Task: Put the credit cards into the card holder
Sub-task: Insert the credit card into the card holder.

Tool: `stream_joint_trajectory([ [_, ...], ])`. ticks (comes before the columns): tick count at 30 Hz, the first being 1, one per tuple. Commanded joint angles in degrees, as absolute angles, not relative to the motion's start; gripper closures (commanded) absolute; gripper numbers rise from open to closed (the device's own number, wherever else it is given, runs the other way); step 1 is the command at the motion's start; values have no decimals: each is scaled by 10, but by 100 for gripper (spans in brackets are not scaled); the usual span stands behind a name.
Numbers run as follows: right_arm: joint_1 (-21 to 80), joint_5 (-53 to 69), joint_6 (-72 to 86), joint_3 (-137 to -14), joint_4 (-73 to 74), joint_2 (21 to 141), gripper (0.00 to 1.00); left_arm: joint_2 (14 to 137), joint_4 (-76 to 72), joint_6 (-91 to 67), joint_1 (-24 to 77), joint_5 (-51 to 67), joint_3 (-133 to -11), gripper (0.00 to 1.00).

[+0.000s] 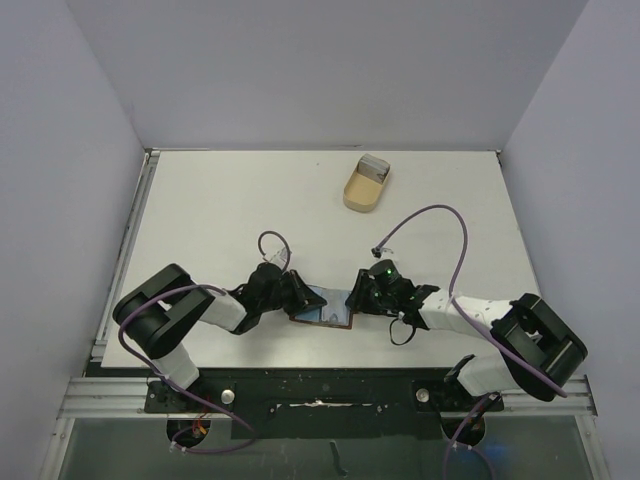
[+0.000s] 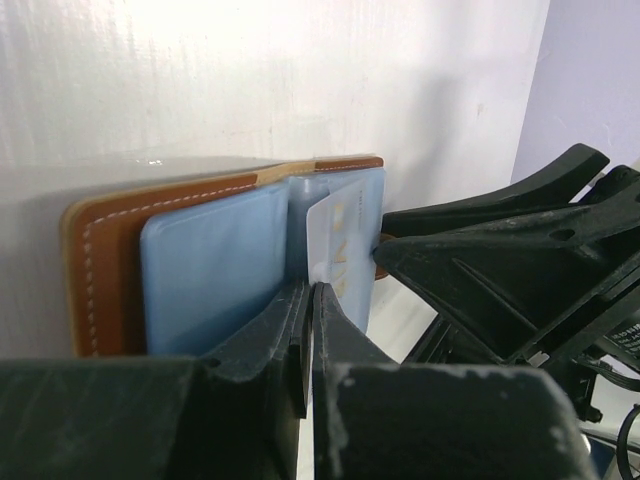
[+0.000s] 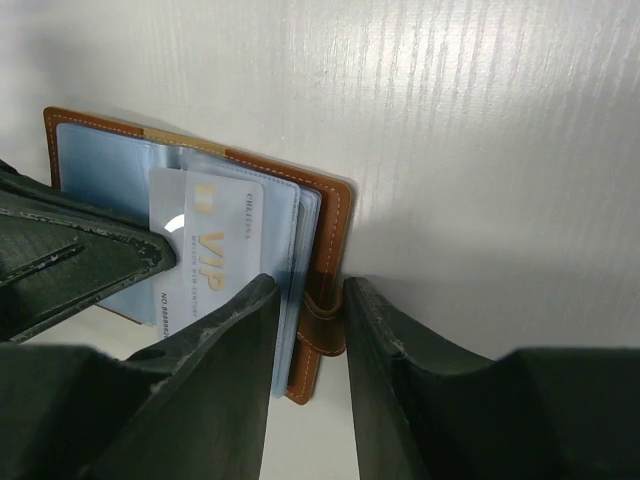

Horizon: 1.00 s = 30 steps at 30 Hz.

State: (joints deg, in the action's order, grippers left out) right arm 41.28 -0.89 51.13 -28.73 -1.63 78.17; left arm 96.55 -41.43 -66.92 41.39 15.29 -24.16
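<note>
Card holder (image 3: 335,215) lying open on bench (image 3: 480,150); L pincer (image 2: 308,300), shut, pressing at sleeves (image 2: 215,265) by VIP card (image 3: 215,250); R pincer (image 3: 312,330), part-open, straddling strap tab (image 3: 322,322), grip unclear.

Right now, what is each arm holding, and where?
Left fingers look pinched on the card's edge, though maybe its sleeve. Right fingers straddle the holder's clasp side; grip unclear.

White tabletop (image 1: 250,200), matte, evenly lit, pale lavender-grey back wall (image 1: 330,70), matching left wall (image 1: 50,200) and right wall (image 1: 590,150), aluminium rail (image 1: 110,395) along near edge.
</note>
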Motion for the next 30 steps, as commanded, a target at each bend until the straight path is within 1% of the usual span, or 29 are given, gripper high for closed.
stream_joint_trajectory([
  [1, 429, 8, 535, -274, -44, 776, 67, 962, -384, -635, 426, 158, -259, 100],
  [9, 435, 9, 527, -279, -58, 798, 68, 961, -337, -607, 426, 174, -285, 99],
  [12, 435, 7, 525, -280, -56, 797, 68, 941, -308, -609, 423, 167, -287, 92],
  [15, 435, 2, 521, -279, -50, 792, 68, 909, -252, -600, 417, 153, -298, 78],
  [18, 435, 4, 508, -284, -41, 790, 68, 872, -186, -583, 408, 137, -312, 68],
  [23, 436, 24, 487, -292, -34, 789, 67, 806, -46, -550, 385, 89, -337, 61],
  [27, 437, 34, 483, -290, -33, 788, 66, 749, 46, -521, 366, 43, -338, 60],
  [30, 441, 42, 481, -290, -37, 795, 65, 725, 84, -509, 351, 28, -325, 60],
])
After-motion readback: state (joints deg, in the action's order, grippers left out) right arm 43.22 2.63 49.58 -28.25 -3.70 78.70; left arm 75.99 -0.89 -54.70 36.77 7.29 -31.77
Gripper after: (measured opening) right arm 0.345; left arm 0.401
